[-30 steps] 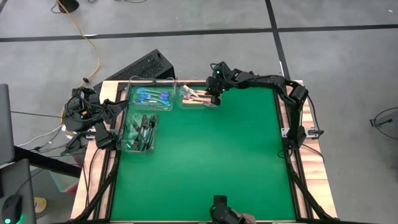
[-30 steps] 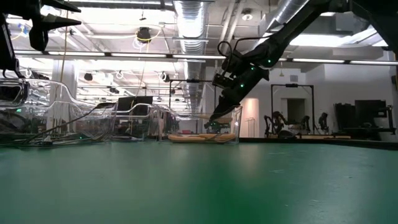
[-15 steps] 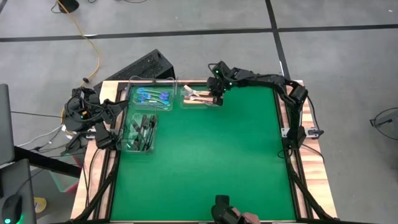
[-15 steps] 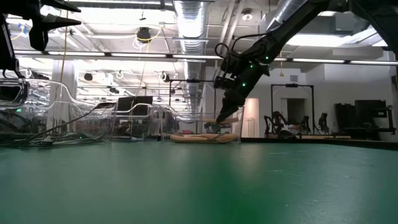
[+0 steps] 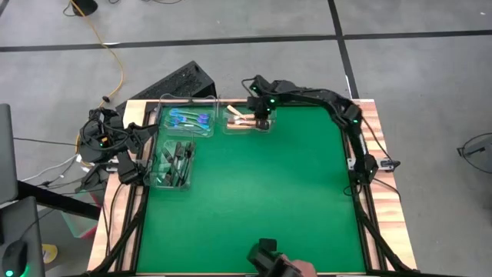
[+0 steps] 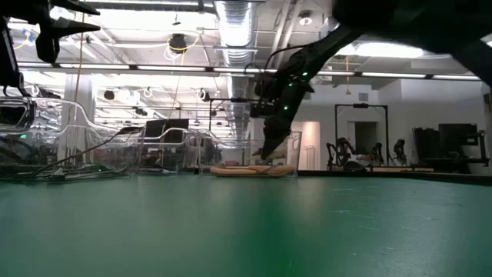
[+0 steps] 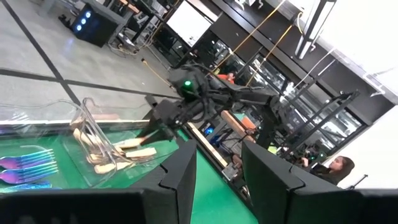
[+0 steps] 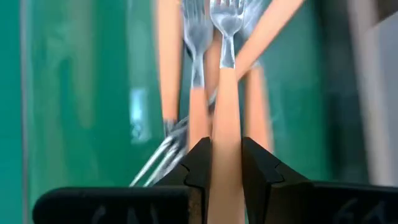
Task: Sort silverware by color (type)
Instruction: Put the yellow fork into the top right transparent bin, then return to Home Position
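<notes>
since a second ago right gripper (image 5: pixel 260 121) slid left over the far-edge bin (image 5: pixel 244 129); only its wrist view shows it clamped on a tan-handled fork (image 8: pixel 224 143). left gripper (image 7: pixel 217 163) parked open, left edge.

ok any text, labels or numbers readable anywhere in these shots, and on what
None can be read.
Bins and forks: no labels or markings show.
Right gripper, shut on a tan fork: nothing printed on it.
Monitor in the room, seen in the left wrist view: bright screen, any text too small to read.
Left gripper: no markings.
</notes>
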